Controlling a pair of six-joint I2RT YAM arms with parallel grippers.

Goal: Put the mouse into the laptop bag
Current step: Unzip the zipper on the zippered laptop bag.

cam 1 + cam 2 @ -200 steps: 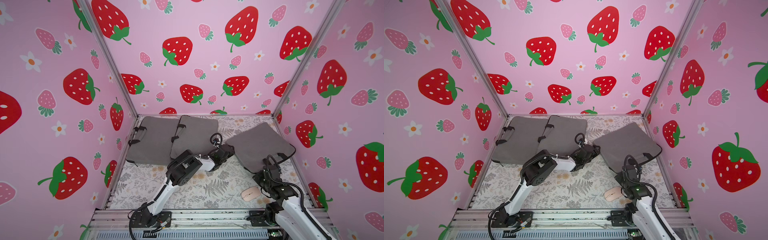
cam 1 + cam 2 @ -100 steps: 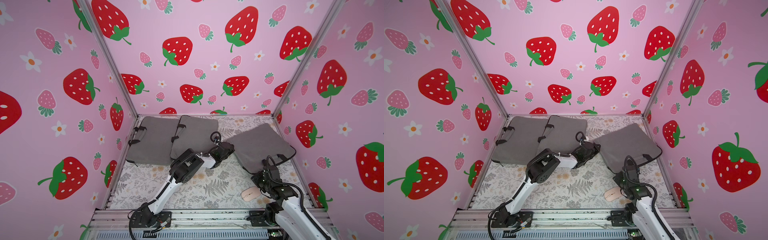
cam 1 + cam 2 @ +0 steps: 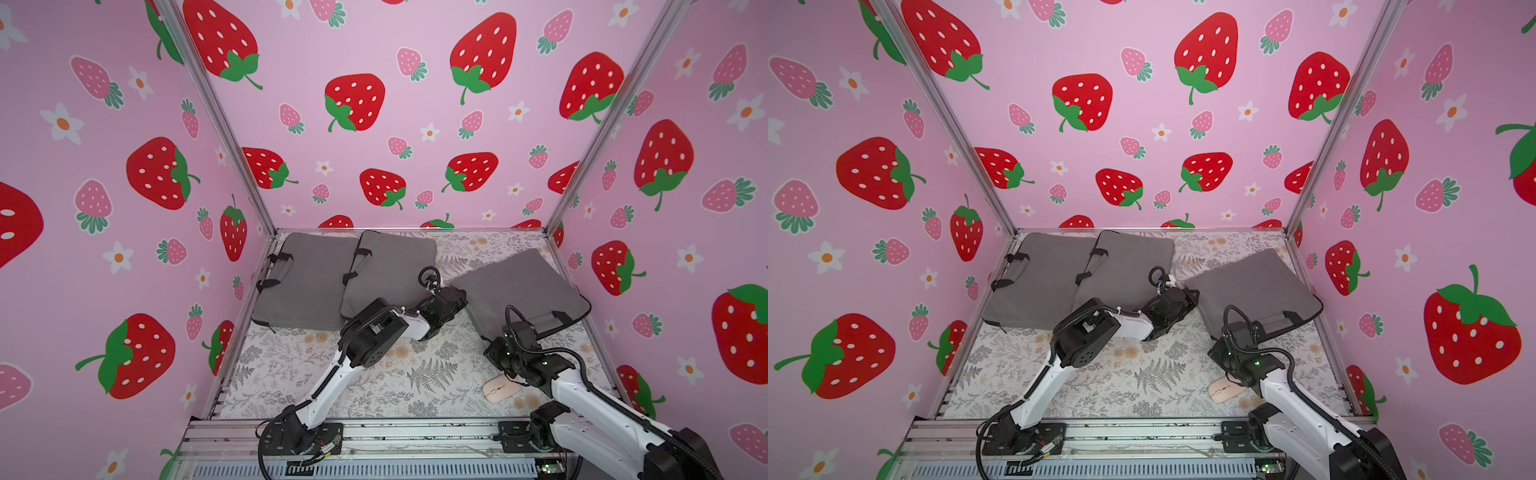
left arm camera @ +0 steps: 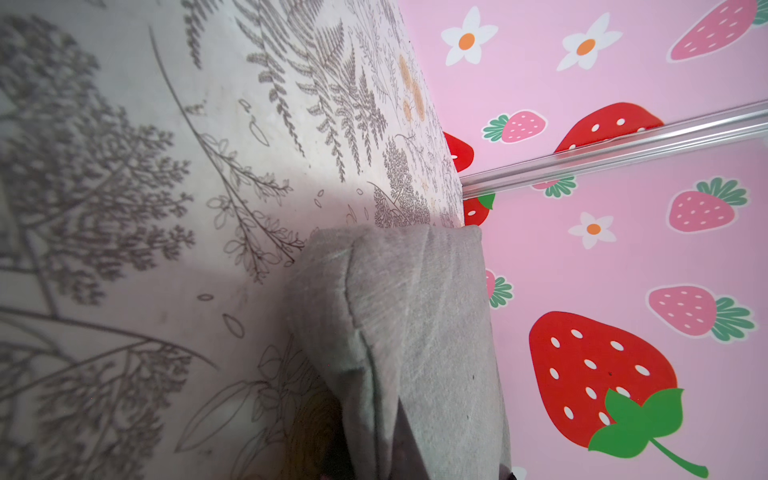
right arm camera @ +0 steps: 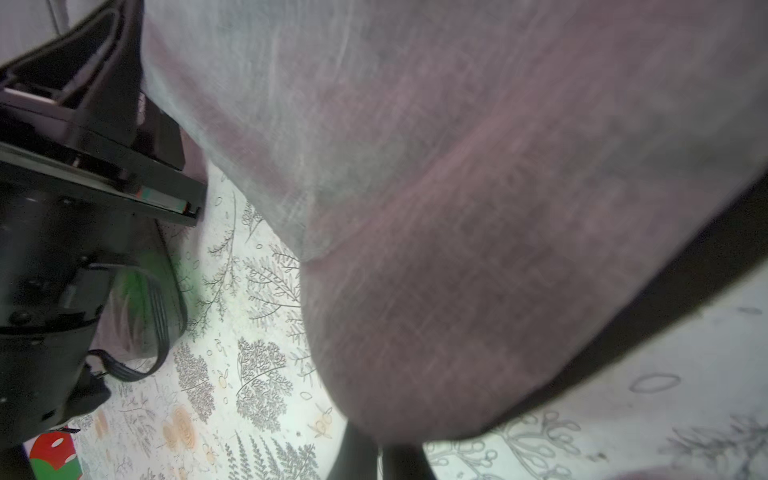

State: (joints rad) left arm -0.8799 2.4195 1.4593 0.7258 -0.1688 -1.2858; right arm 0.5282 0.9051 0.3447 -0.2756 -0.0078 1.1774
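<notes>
The left hand looks clenched on the bag, at its near left corner, middle right of the frame. The right hand is clenched on the bag's front edge. The mouse lies on the counter, lower right, not in the bag yet. I think the hands should lift gently to open the bag, not drag it. The top views show the mouse, and the right wrist view just a sliver of it. The left wrist view shows the corner raised off the counter. The right wrist view shows the bag's underside, blurred.
</notes>
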